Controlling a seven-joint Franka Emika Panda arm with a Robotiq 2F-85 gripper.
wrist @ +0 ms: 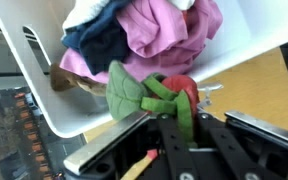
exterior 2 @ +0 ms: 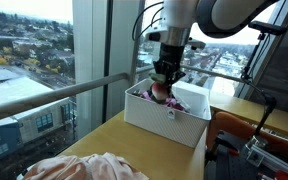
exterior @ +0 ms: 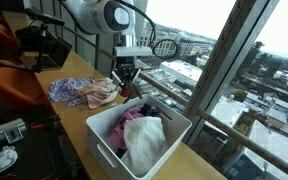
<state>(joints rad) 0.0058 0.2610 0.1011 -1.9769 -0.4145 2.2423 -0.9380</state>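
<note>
My gripper (exterior: 127,84) hangs over the far rim of a white bin (exterior: 101,138), seen from the other side as gripper (exterior 2: 165,82) and bin (exterior 2: 164,122). In the wrist view the gripper (wrist: 182,118) is shut on a green and red cloth item (wrist: 144,92). A green strap of it runs between the fingers, and its leaf-shaped part and red part hang at the bin (wrist: 44,95) edge. The bin holds pink (wrist: 169,35), navy (wrist: 99,40) and white clothes.
A heap of patterned clothes (exterior: 84,92) lies on the wooden table (exterior: 79,65) behind the bin, and shows at the front as heap (exterior 2: 84,168). Window glass and a rail (exterior 2: 54,95) run close beside the table. An orange chair (exterior: 4,60) stands at the side.
</note>
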